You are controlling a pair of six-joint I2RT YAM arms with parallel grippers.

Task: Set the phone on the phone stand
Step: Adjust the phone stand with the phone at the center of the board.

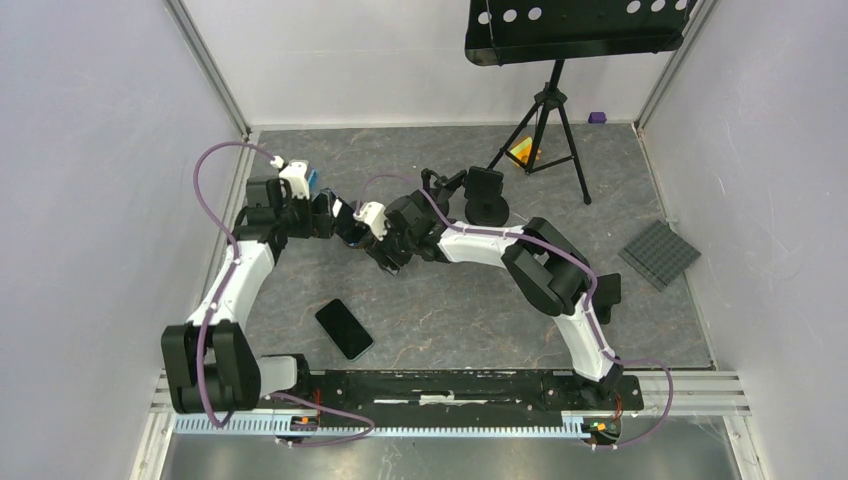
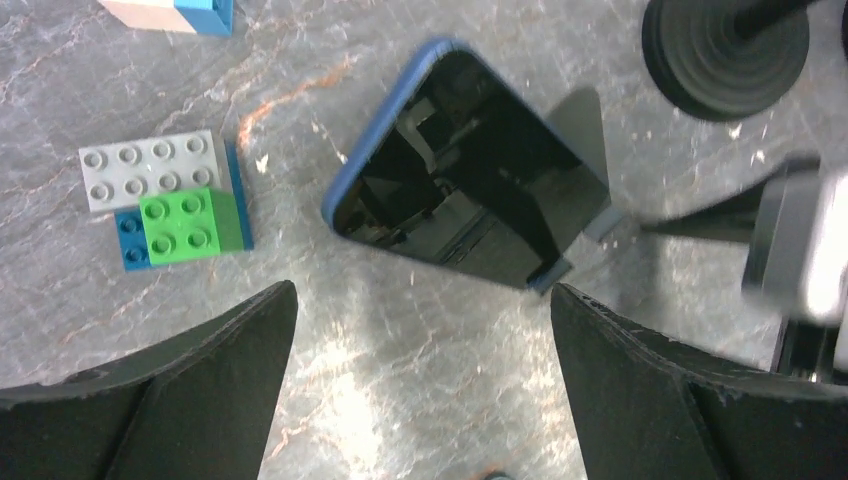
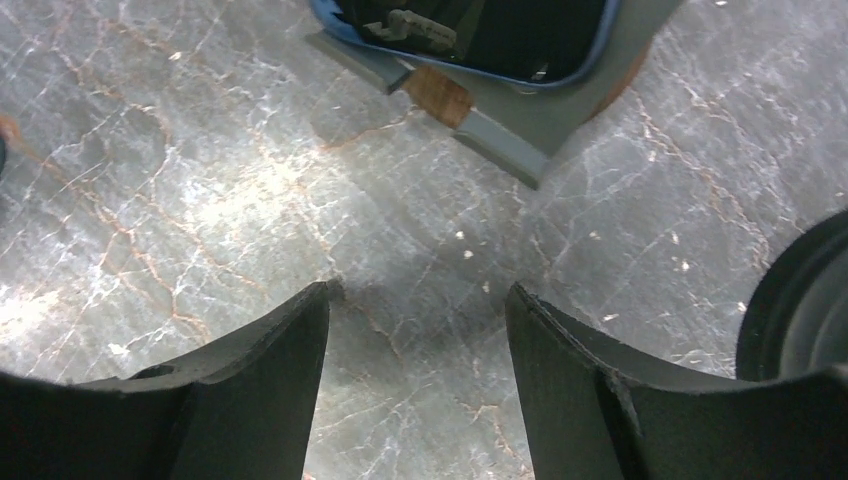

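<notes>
We see the left pincer (image 2: 422,295) spread wide, nothing between its black fingers (image 2: 200,385), hanging over the bare grey marbled bench (image 2: 420,410). Just beyond its tips stands the dark-screened phone in a blue case (image 2: 465,170). It is tilted back against the grey plastic phone stand (image 2: 598,222), with its lower edge set at the stand's front lip.

The right pincer (image 3: 420,295) is likewise spread and empty. From its own camera the phone's blue-rimmed lower corner and the stand's grey foot fill the upper edge, with a small orange-brown patch (image 3: 440,95) showing at the stand (what it is we cannot tell). Neither pincer touches the phone or the stand; in the top view the two close in on it from either side.

Further out, to the left in the left wrist view, lies a cluster of toy bricks (image 2: 165,200) — a grey studded plate and a green block over a blue one. A black round base (image 2: 725,50) sits at the upper right, near the stand.

In the top view a second, plain black phone (image 1: 344,328) lies flat on the bench — well apart from the stand, nearer the arms' bases.
</notes>
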